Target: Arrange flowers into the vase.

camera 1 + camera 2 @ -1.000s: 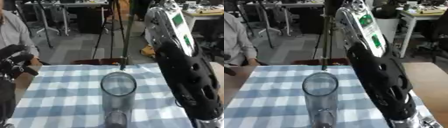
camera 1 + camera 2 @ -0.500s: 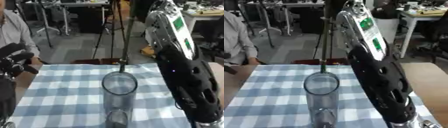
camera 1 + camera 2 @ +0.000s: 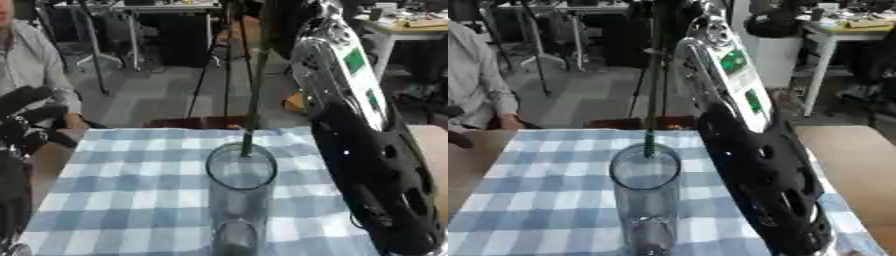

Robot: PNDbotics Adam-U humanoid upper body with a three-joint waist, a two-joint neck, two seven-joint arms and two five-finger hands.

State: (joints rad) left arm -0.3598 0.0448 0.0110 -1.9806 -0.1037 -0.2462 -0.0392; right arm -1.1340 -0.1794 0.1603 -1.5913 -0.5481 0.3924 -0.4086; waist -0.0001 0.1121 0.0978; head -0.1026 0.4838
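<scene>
The left robot hand [image 3: 26, 117] shows at the left edge of the left eye view with its dark fingers curled and nothing in them, while the right robot hand shows only partly at the top edge of both views, at the flower stem. The thin green stem [image 3: 255, 90] hangs nearly upright, its lower tip just inside the rim of the clear glass vase [image 3: 646, 200]. The vase stands upright near the middle of the blue-and-white checked surface [image 3: 131, 200], with the right arm [image 3: 754, 165] just beside it.

The flower stem [image 3: 255, 90] ran off the top edge, its bloom unseen and the right hand only partly seen. The left hand [image 3: 26, 122] showed only as blurred dark fingers.
</scene>
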